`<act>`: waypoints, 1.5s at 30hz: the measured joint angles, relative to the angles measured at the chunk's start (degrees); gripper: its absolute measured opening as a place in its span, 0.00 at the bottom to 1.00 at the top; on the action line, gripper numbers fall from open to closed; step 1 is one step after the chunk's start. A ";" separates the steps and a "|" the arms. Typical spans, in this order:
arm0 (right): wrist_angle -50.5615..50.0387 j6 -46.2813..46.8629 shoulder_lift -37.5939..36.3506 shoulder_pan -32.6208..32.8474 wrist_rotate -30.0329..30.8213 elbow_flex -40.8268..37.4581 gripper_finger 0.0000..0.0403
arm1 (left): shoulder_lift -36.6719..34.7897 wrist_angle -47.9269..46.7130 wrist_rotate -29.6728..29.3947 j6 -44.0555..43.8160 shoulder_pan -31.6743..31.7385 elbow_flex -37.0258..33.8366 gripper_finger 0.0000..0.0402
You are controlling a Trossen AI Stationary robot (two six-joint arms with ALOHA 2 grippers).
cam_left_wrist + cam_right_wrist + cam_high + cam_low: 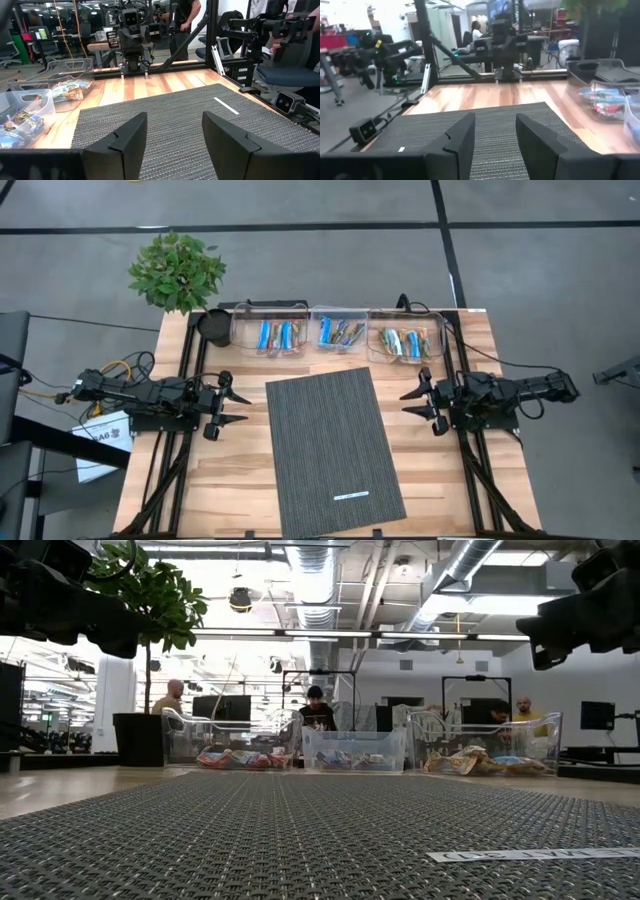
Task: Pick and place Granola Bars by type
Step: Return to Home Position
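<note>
The granola bars lie in three clear bins at the table's far edge: the left bin (270, 330), the middle bin (338, 332) and the right bin (405, 340). Blue, orange-brown and silvery wrappers show mixed in them (232, 757). My left gripper (236, 408) stands open and level at the left edge of the grey mat (330, 450), with nothing between its fingers (172, 122). My right gripper (414, 402) stands open and level at the mat's right edge, also with nothing in it (495, 122). Both are well short of the bins.
A thin white strip (351, 496) lies on the mat near its front end. A dark round pot (214, 325) stands left of the bins, with a leafy plant (178, 270) in it. People stand in the room behind the table.
</note>
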 joint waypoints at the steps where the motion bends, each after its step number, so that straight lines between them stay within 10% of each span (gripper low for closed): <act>1: 0.01 0.89 -0.02 -0.40 0.00 0.00 0.33 | 0.01 0.01 -0.01 0.00 0.00 0.02 0.46; 45: -0.03 3.23 0.17 -3.13 0.04 -0.02 0.34 | 0.02 0.02 -0.01 0.00 -0.01 0.00 0.46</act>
